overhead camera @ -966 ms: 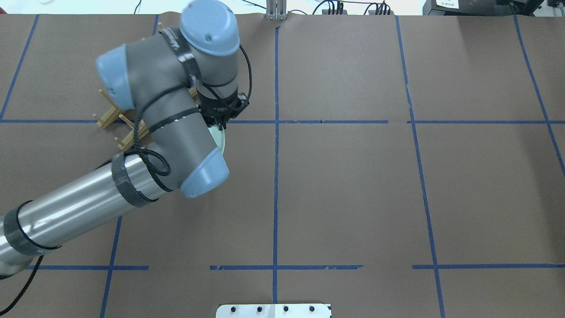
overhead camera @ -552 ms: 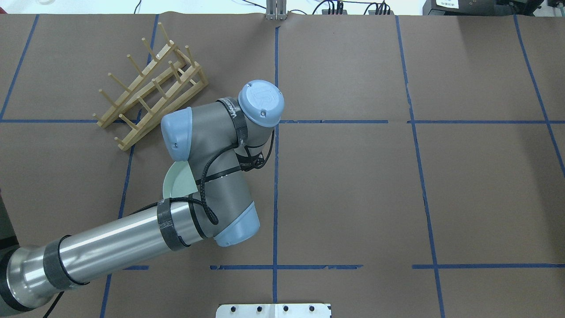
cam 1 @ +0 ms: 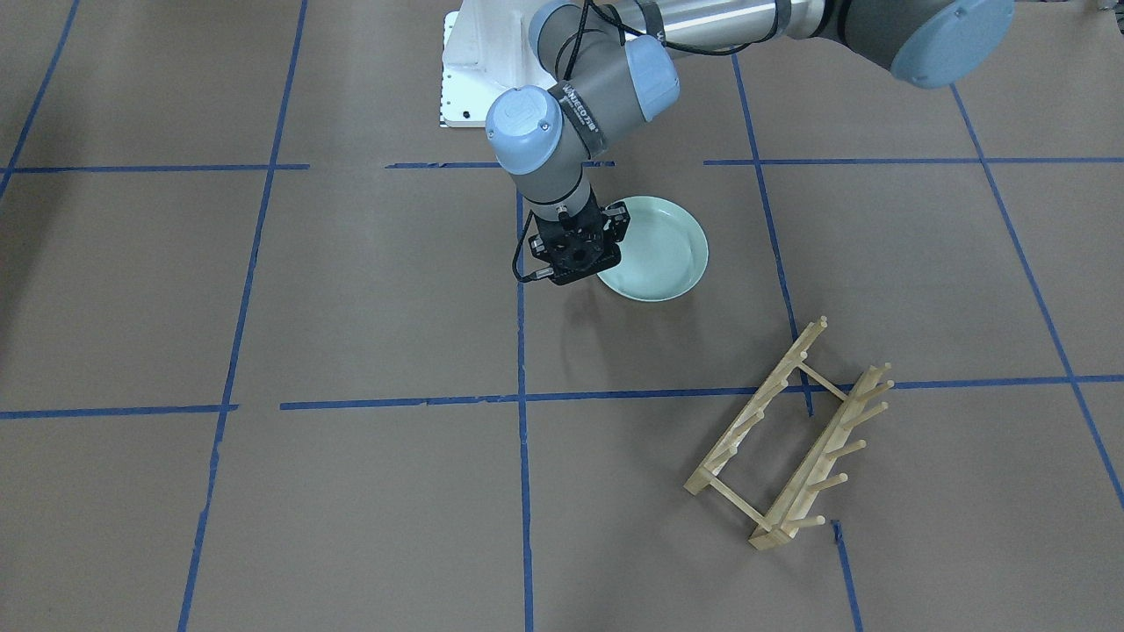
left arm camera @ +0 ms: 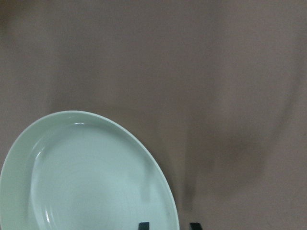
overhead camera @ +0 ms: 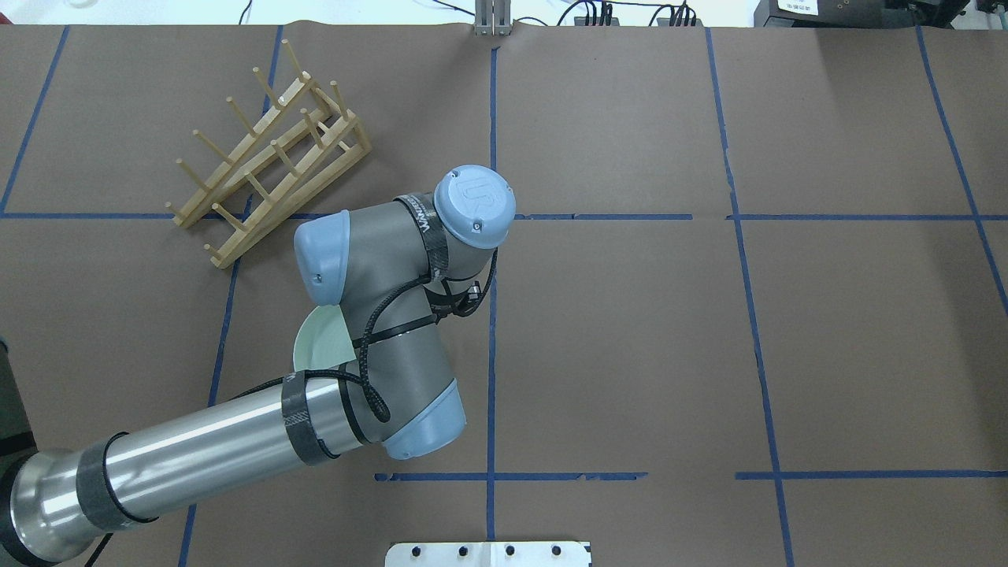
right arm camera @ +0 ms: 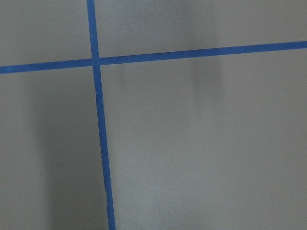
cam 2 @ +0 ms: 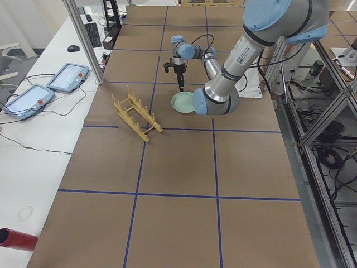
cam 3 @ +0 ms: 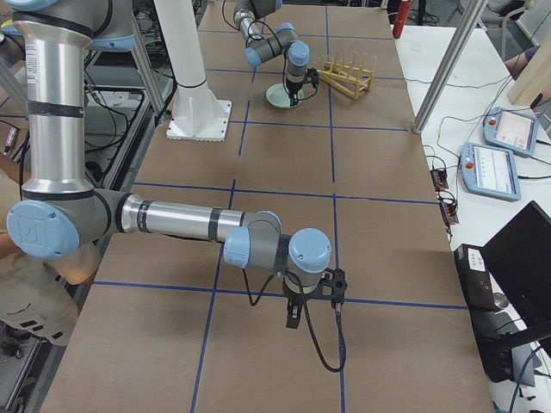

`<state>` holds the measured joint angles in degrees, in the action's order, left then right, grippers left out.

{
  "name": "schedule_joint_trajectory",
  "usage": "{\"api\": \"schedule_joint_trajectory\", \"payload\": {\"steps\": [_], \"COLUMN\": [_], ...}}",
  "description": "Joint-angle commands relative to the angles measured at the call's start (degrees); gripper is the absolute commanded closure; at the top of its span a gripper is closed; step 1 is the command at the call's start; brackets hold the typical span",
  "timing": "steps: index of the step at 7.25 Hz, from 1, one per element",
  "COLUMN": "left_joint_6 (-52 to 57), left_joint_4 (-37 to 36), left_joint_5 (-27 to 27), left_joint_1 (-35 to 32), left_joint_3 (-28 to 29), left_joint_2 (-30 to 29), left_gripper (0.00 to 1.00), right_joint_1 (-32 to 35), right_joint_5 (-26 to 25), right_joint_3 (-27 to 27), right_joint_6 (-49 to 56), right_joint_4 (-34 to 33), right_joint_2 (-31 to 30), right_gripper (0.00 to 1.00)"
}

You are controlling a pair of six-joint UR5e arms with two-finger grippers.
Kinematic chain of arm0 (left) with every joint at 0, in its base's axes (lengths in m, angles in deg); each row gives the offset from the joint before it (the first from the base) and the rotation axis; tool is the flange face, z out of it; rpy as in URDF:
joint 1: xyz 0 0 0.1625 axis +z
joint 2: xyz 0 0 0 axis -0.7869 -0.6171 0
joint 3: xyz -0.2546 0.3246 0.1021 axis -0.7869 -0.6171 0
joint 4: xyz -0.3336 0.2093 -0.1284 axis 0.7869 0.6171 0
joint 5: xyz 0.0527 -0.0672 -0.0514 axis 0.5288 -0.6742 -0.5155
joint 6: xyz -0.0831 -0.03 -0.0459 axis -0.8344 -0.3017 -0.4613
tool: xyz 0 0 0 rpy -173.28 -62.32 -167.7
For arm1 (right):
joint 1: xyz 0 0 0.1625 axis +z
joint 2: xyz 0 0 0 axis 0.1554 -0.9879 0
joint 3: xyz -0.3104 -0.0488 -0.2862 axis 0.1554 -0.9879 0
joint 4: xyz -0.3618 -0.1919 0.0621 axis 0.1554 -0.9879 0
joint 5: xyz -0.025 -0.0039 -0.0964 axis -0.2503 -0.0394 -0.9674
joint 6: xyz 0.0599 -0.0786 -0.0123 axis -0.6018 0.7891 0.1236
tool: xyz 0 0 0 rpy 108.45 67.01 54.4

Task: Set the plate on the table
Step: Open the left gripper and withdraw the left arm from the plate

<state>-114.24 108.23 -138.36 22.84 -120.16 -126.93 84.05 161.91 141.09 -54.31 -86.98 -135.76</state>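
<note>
While the right gripper [cam 3: 294, 317] hangs above the table [cam 1: 351, 290], its jaws' state impossible to tell, the plate [cam 1: 659, 250] lies flat on the table farther off, its rim between the spread fingertips [left arm camera: 143, 225] of the left gripper [left arm camera: 168, 225], the wooden rack [cam 1: 790, 439] beyond.

The front-facing camera looks steeply down across the desk [cam 1: 351, 290] toward the white robot base [cam 1: 465, 79] at its top edge. The overhead camera faces the opposite way from behind that base; both take in the mint-green plate [cam 1: 659, 250] and wooden peg rack [cam 1: 760, 405]. The side cameras look along the desk from opposite ends, farther back. Each wrist camera sits close above the desk: the left over the plate's rim, the right over crossing blue tape lines [right arm camera: 96, 61].
</note>
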Motion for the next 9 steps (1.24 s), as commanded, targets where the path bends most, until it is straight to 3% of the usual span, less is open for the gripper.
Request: {"api": "schedule_joint_trajectory", "payload": {"steps": [1,2,4,6,8,9], "left_joint_6": [3.7,10.9,35.6,61.0,81.3,87.0], "left_joint_4": [-1.0,-1.3,-0.9,-0.9,-0.3,3.0], "left_joint_5": [-0.3,-1.3,-14.7,-21.8,-22.5,-27.9], "left_joint_1": [-8.9,-15.6,-34.8,-49.5,-61.0,-65.1], "left_joint_3": [-12.6,-17.7,-18.7,-18.3,-16.1,-9.7], "left_joint_2": [3.4,5.1,11.4,22.7,33.7,36.8], "left_gripper": [0.00,0.00,0.00,0.00,0.00,0.00], "right_joint_1": [0.0,0.0,0.0,0.0,0.0,0.0], "right_joint_5": [0.0,0.0,0.0,0.0,0.0,0.0], "right_joint_3": [0.0,0.0,-0.1,-0.1,-0.1,-0.1], "right_joint_6": [0.0,0.0,0.0,0.0,0.0,0.0], "right_joint_4": [0.0,0.0,0.0,0.0,0.0,0.0], "right_joint_2": [0.0,0.0,0.0,0.0,0.0,0.0], "right_gripper": [0.00,0.00,0.00,0.00,0.00,0.00]}}
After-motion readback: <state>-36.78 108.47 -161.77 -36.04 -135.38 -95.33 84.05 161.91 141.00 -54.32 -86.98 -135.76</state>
